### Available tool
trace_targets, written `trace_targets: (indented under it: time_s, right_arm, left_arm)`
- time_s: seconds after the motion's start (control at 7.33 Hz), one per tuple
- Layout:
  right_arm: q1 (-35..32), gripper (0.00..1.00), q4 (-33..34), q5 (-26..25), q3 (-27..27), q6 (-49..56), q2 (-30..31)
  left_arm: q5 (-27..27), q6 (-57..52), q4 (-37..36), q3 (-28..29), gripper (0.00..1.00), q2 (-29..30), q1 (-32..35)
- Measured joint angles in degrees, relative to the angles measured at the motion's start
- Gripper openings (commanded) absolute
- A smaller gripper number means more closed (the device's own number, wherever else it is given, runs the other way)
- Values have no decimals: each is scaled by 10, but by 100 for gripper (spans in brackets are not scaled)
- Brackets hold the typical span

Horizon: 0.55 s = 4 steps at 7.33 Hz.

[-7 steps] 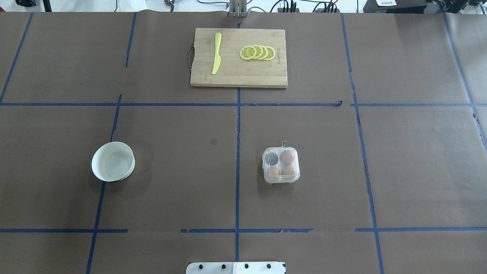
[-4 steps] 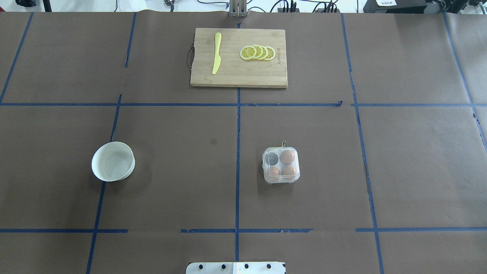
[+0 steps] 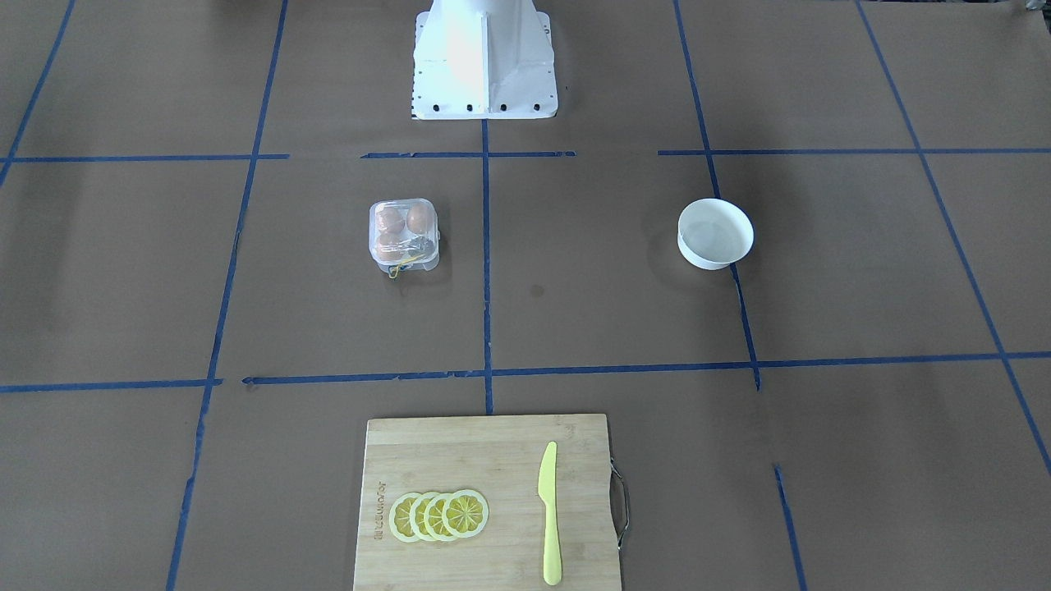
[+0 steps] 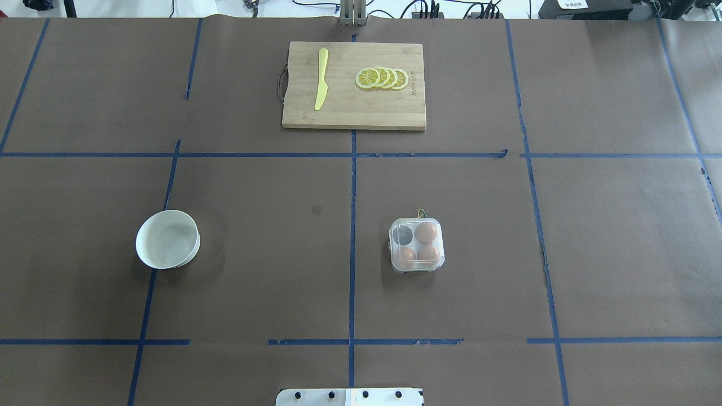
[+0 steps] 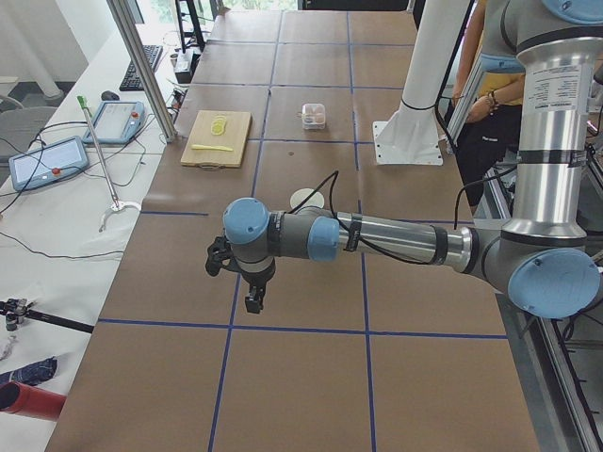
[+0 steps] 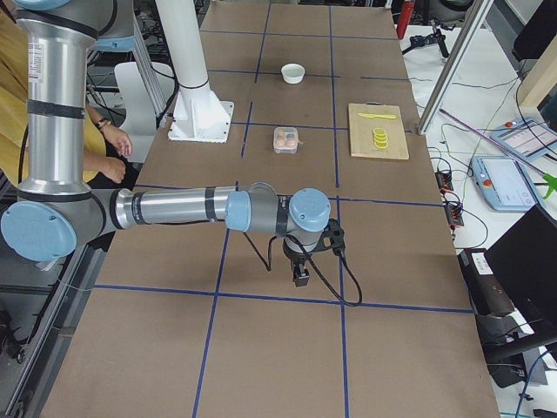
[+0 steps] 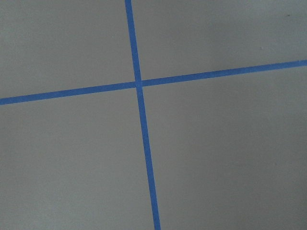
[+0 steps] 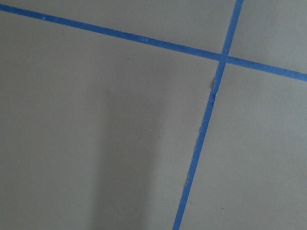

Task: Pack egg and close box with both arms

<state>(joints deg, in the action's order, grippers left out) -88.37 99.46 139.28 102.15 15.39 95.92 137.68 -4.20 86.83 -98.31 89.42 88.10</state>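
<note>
Three eggs (image 4: 426, 232) sit in three of the four cups of the box (image 4: 417, 245). The fourth cup (image 4: 402, 235), on the far left in the overhead view, shows dark grey. The clear lid lies folded down over the cups; whether it is latched cannot be told. A thin yellow band (image 3: 400, 267) shows at the side of the box away from the robot.

The box stands on the table (image 4: 592, 254) in the robot's right half, just beside the central line of blue tape (image 4: 352, 225). The white bowl (image 4: 167, 239) stands upright in the robot's left half, well apart from the box.

At the far edge of the table lies a wooden cutting board (image 4: 350, 115). It carries a yellow knife (image 4: 321, 79) and a row of overlapping lemon slices (image 4: 382, 78), apart from each other.

The left arm (image 5: 396, 243) reaches out level above the table, and the left gripper (image 5: 252, 299) points down near a tape line. The right arm (image 6: 174, 209) is posed likewise, with the right gripper (image 6: 300, 274) pointing down. Both grippers are well apart from the box. Each shows only in a side view, so whether either is released or clenched cannot be told.

Each wrist camera shows only brown table cover and a crossing of blue tape.
</note>
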Motion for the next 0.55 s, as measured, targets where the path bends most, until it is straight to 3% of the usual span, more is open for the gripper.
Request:
trace_targets:
  time_s: [0.55]
  right_arm:
    - [1, 100, 0, 0, -4, 0, -3]
  left_arm:
    - [0, -1, 0, 2, 100, 18, 0]
